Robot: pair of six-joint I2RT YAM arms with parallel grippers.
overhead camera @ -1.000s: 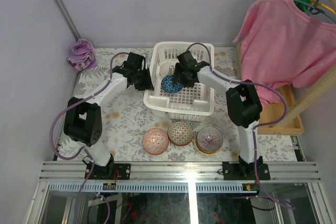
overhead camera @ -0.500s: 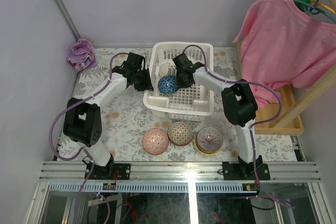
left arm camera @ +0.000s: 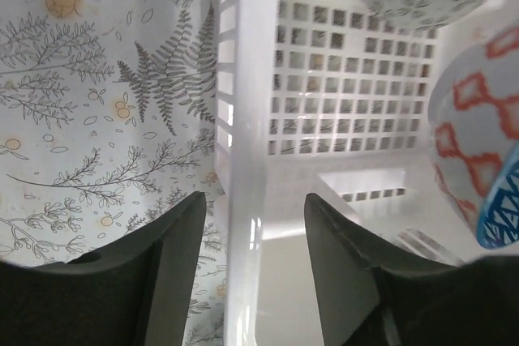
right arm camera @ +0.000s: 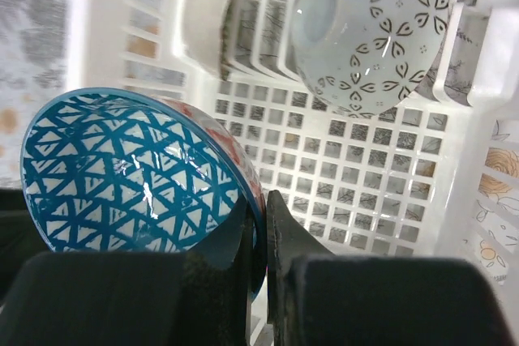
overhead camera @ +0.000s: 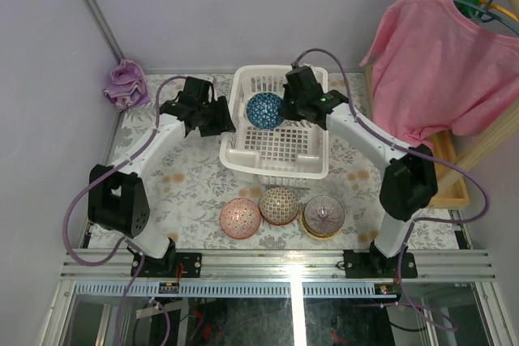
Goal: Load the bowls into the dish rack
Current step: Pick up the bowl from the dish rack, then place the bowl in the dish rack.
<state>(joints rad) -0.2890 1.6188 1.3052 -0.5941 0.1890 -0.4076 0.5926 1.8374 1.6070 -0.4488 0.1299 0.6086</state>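
One blue bowl sits pinched in right gripper; left gripper gapes, seemingly straddling dish rack.

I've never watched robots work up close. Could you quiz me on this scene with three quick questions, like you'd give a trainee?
1. Multiple choice: what do the right jaws grip? A) the blue bowl B) a pink shirt C) a purple cloth
2. True or false: the left jaws are clamped on a bowl.
3. How many bowls sit on the table in front of the rack?
Key: 1 A, by its rim. 2 False: they stand open astride the rack's side wall. 3 Three.
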